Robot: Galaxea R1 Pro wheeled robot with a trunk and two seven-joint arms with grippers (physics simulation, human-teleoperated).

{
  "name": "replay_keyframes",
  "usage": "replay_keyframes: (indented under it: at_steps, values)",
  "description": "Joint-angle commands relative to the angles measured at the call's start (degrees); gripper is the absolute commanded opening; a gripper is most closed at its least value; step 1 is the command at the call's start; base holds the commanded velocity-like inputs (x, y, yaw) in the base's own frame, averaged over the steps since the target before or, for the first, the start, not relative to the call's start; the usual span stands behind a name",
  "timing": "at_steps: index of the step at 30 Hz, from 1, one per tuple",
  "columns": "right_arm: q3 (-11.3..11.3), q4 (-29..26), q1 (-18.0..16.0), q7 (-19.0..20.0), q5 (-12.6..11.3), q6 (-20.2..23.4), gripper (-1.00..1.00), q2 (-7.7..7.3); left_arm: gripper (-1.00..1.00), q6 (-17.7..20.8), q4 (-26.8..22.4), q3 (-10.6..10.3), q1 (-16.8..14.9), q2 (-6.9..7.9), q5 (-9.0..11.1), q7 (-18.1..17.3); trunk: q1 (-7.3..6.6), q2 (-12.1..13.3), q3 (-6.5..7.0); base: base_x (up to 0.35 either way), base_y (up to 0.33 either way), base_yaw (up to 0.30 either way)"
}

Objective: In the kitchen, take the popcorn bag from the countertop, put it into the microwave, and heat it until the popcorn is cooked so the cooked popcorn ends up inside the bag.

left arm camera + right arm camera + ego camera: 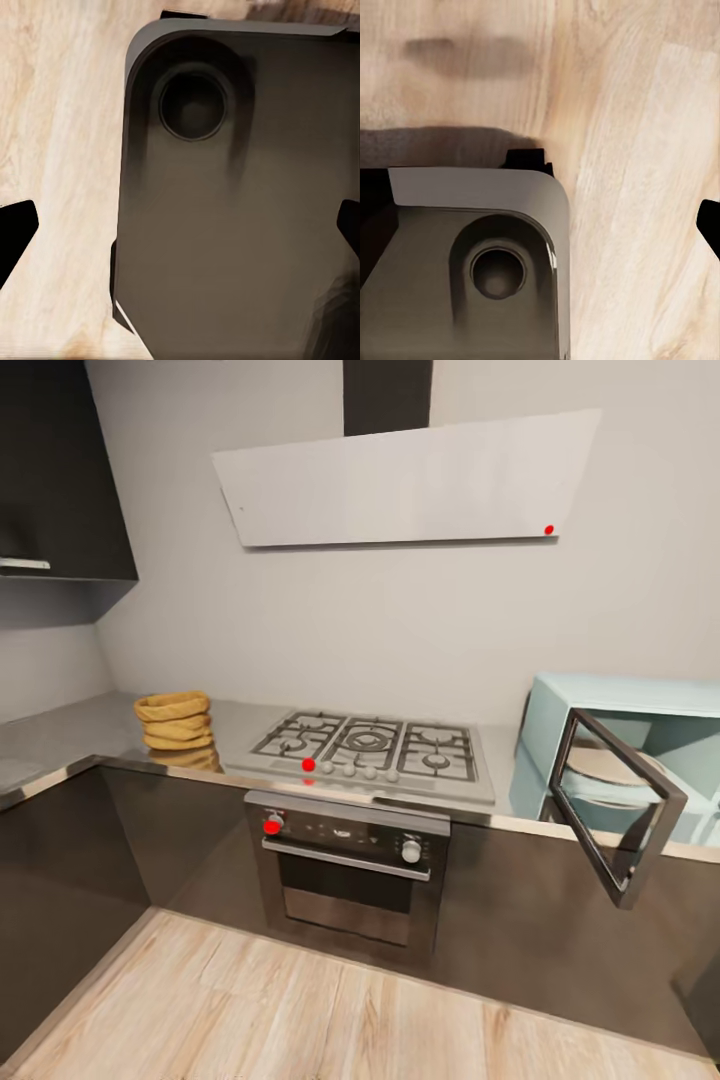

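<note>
The golden-brown popcorn bag (175, 721) sits upright on the steel countertop (70, 732) to the left of the gas hob. At the right end stands the pale mint microwave (610, 705), its dark glass door (612, 802) swung open toward the room and a pale turntable plate inside. The popcorn itself is hidden. In the left wrist view my left gripper (180, 229) hangs open over the robot's dark base, black fingertips (16, 232) far apart. In the right wrist view my right gripper (540, 225) is open too, pointing down at the floor and base.
A gas hob (370, 745) with black grates lies between bag and microwave, above a steel oven (350, 865) with a bar handle. A grey hood (400, 485) hangs overhead, and dark cabinets (60, 470) stand at upper left. Pale wood floor (300, 1010) spreads in front.
</note>
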Motion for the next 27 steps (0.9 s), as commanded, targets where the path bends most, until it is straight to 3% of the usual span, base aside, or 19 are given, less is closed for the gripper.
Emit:
replay_keyframes:
  at_steps: [1,27]
  values:
    - [-0.4,0.2,-0.1,0.1,0.3,-0.3,1.0,-0.08,1.0,-0.1,0.0,0.0,0.0,-0.01,0.6,0.0,0.0,0.0,-0.05,0.0,0.0,0.282]
    - [-0.4,0.2,-0.1,0.1,0.3,-0.3,1.0,0.0,1.0,-0.1,0.0,0.0,0.0,-0.01,0.6,0.0,0.0,0.0,-0.05,0.0,0.0,0.282]
